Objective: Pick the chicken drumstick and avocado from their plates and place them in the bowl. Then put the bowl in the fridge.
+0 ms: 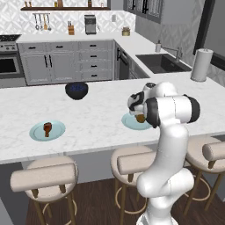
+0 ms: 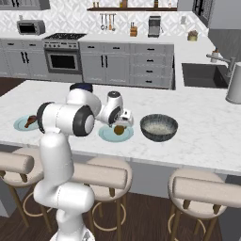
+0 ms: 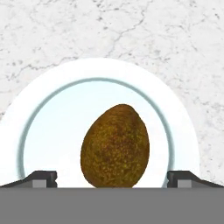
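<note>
The tool [image 3: 112, 177] hung directly over the avocado [image 3: 115, 146], jaws spread wide to either side of it and gripping nothing, lined up, I judge, for a straight drop and pinch. The avocado lay on its own teal plate [image 3: 52, 113], one of two plates on the worktop [image 1: 96, 114]. The second plate [image 1: 47, 131], well off to the left, carried the drumstick [image 1: 47, 128], not yet picked. Each food had its own plate, probably so each could be grasped without disturbing the other. There were two bowls: the wide blue-grey bowl [image 2: 159, 127] just right of the avocado plate, near enough for a short carry, and a dark navy bowl [image 1: 77, 90] farther back. There were three stools along the near edge.
</note>
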